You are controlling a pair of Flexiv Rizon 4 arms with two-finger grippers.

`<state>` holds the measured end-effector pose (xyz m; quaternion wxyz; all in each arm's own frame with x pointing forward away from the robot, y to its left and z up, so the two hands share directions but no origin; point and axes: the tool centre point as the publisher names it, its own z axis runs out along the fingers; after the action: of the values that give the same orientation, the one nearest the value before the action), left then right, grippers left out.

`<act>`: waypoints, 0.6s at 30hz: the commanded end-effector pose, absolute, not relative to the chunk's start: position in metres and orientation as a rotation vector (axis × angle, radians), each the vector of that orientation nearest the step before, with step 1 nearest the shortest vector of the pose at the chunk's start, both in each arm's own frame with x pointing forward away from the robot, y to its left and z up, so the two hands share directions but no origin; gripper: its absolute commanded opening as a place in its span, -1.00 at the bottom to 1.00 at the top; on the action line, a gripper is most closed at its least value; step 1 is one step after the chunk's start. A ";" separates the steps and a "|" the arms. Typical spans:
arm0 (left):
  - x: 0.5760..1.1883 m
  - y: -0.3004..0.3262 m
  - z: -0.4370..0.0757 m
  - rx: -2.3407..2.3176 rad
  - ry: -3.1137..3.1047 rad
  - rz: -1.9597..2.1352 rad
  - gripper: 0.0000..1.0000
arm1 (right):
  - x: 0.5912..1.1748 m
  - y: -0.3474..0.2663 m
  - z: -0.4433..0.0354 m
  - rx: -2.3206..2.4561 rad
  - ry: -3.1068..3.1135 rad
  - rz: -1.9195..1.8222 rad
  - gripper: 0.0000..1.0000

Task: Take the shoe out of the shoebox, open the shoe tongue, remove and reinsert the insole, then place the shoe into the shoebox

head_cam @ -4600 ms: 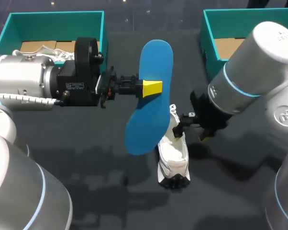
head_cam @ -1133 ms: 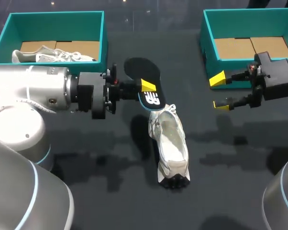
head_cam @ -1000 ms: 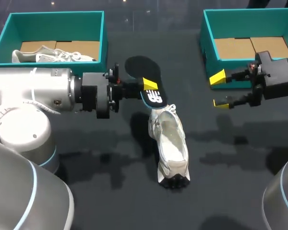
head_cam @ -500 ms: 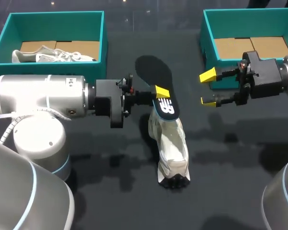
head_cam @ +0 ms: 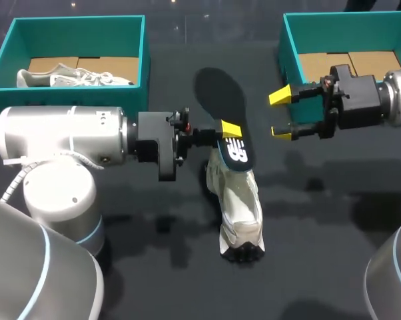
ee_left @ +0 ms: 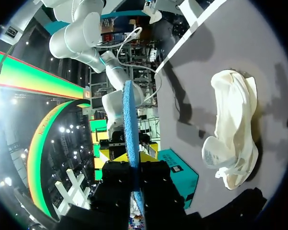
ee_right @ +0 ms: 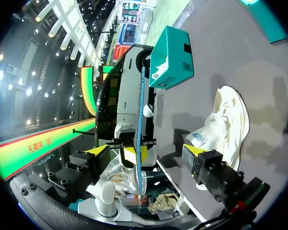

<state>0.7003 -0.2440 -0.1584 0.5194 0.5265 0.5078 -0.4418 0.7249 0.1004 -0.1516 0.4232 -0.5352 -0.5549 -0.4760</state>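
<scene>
My left gripper [head_cam: 228,129] is shut on the insole [head_cam: 222,93], which shows its dark top with a white logo; its lower end hangs over the front of the white shoe [head_cam: 242,203] lying on the table. In the left wrist view the insole [ee_left: 129,115] stands edge-on and blue between the fingers of the left gripper [ee_left: 129,157], with the shoe [ee_left: 235,139] off to one side. My right gripper [head_cam: 280,114] hovers open just right of the insole. In the right wrist view, its gripper [ee_right: 145,151] faces the edge-on insole [ee_right: 140,129] and the shoe [ee_right: 225,124].
A teal shoebox [head_cam: 144,53] at the back left holds a second white shoe [head_cam: 74,77]. Another teal shoebox [head_cam: 288,67] with a cardboard floor stands at the back right, behind my right gripper. Dark table surrounds the shoe.
My left gripper has carried the insole rightward, bringing its lower end over the shoe's front. The right gripper has moved left, closer to the insole, staying open.
</scene>
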 end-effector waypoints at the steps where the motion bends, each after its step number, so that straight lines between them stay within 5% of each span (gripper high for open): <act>1: 0.696 -0.264 -0.172 1.211 1.193 -1.036 -1.00 | 0.738 0.122 -0.157 -1.337 -1.381 -1.179 1.00; 9: 0.700 -0.281 -0.176 1.232 1.186 -1.036 -1.00 | 0.740 0.137 -0.162 -1.333 -1.390 -1.158 0.95; 16: 0.703 -0.285 -0.174 1.237 1.187 -0.993 -1.00 | 0.737 0.140 -0.168 -1.342 -1.381 -1.146 0.05; 18: 0.703 -0.285 -0.174 1.240 1.187 -0.987 -1.00 | 0.735 0.139 -0.169 -1.345 -1.375 -1.146 -0.02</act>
<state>0.7031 -0.2784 -0.1745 0.5486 0.5232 0.4985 -0.4204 0.7379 0.1382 -0.1675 0.4374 -0.5389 -0.5542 -0.4594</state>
